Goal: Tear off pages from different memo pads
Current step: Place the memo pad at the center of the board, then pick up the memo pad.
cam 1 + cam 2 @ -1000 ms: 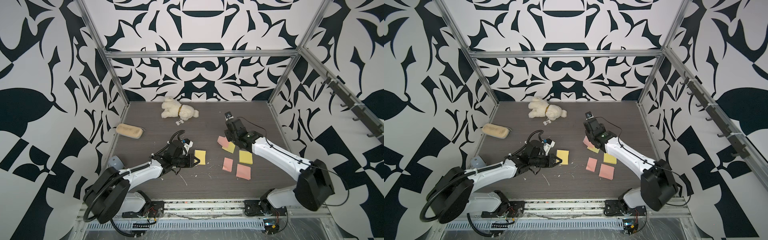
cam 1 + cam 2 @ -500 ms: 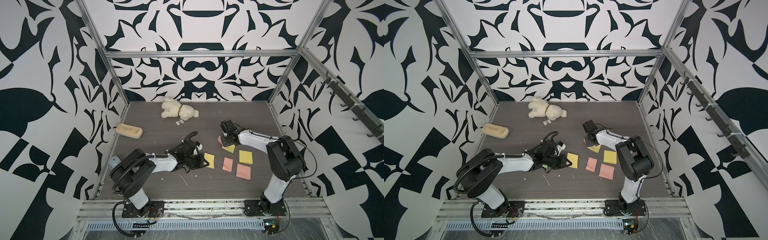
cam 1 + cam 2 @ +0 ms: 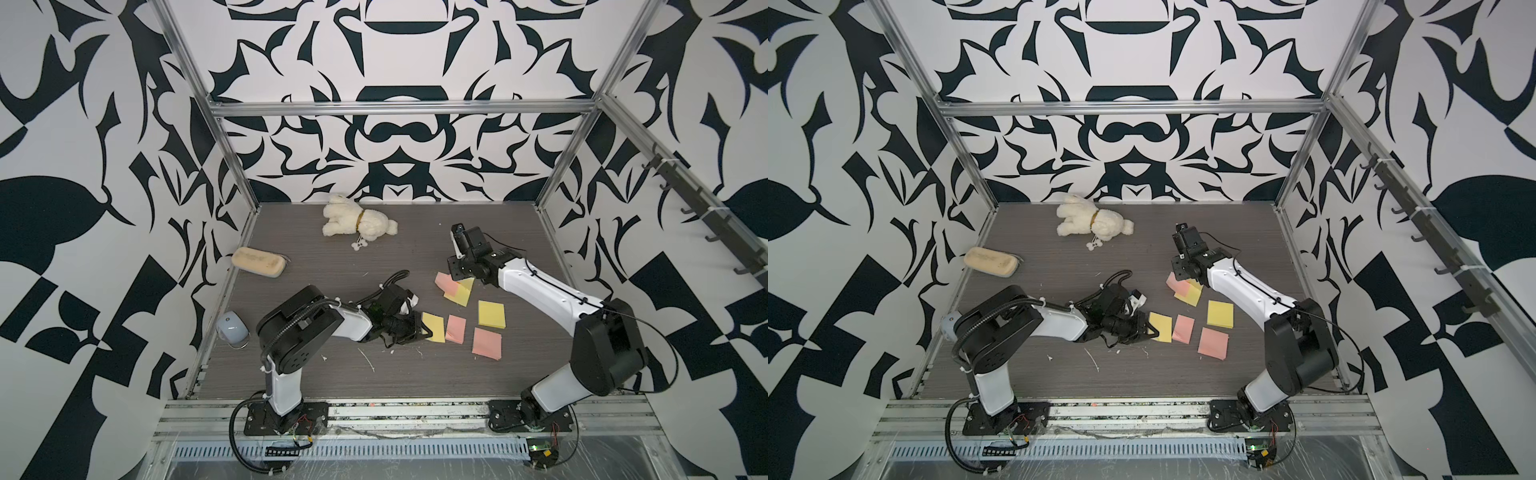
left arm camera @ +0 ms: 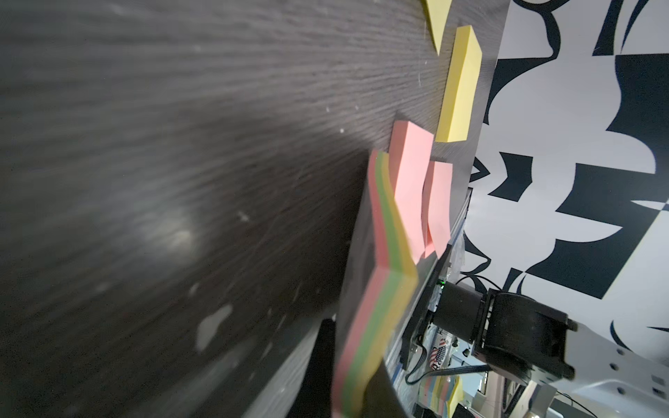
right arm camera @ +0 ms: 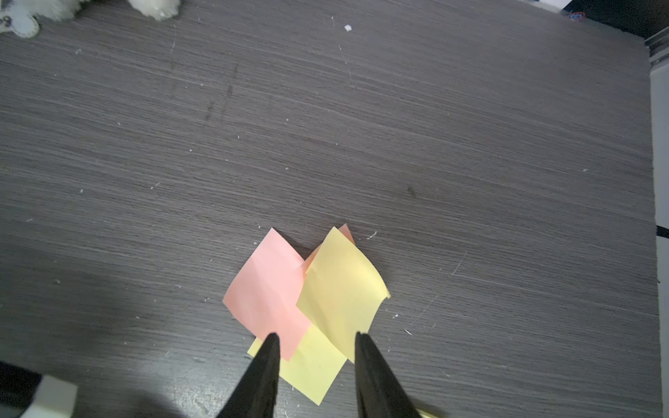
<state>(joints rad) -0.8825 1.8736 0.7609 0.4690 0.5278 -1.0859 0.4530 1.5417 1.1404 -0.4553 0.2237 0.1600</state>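
Observation:
My left gripper [image 3: 424, 330] is shut on a memo pad [image 3: 434, 326] lying low on the table; in the left wrist view the pad [image 4: 376, 289] shows pink, green and yellow layers between the jaws. Just beside it lie a pink pad [image 3: 455, 328], a yellow pad [image 3: 491, 314] and another pink pad [image 3: 487, 343]. My right gripper [image 5: 316, 334] is open, fingers apart just above a small pile of loose pages: a pink page [image 5: 264, 289], a curled yellow page [image 5: 340, 286] and a flat yellow page [image 5: 313, 367]. In both top views that pile [image 3: 1185, 289] lies under the right wrist.
A white plush toy [image 3: 358, 222] lies at the back. A tan oblong block [image 3: 258, 261] sits near the left wall, and a small grey-blue object [image 3: 232, 328] rests by the left rail. Tiny paper scraps [image 3: 368, 359] dot the table front.
My right gripper has opened over the page pile, and a yellow page now rests loose on top. The left gripper has slid to the right with its pad, closer to the pink pad.

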